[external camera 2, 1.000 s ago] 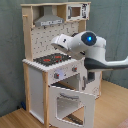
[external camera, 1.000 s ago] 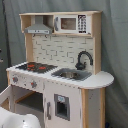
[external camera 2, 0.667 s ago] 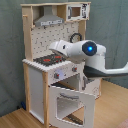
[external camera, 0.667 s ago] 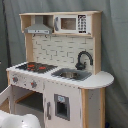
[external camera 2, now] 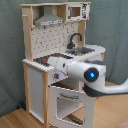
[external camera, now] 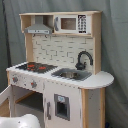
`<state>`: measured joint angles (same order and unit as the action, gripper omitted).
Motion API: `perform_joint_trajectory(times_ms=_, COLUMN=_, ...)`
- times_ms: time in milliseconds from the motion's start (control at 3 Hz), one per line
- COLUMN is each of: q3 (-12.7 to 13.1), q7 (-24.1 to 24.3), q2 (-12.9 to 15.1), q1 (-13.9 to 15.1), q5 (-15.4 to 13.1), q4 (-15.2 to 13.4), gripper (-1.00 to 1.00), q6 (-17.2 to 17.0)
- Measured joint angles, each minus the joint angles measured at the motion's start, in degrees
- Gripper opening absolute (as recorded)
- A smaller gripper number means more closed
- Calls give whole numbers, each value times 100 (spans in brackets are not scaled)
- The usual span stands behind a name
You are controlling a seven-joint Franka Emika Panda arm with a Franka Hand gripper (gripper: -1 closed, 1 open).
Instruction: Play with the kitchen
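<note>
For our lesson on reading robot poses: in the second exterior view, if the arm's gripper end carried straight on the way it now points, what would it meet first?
The gripper points toward the second exterior view's left, at the kitchen. It would probably meet the front edge of the counter by the hob, though depth is unclear.

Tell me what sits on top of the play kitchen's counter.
On the counter: a black-red hob, a grey sink and a black faucet. In the second exterior view the arm covers the counter's front edge.

Grey curtain [external camera: 114,50] backdrop, wooden floor [external camera 2: 15,120].
</note>
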<state>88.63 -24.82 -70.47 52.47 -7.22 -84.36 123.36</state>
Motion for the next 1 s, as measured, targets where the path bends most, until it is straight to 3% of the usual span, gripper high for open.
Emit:
perform_joint_trajectory(times_ms=667, q3=26, q7=203, q2=-1097, q1=-284, q5=3, q4=3, gripper=100, q6=328)
perform_joint_trajectory(times_ms=1000, q3=75, q7=358, q2=-1420, q1=-433, q5=-5, q4=18, gripper=100, q6=784)
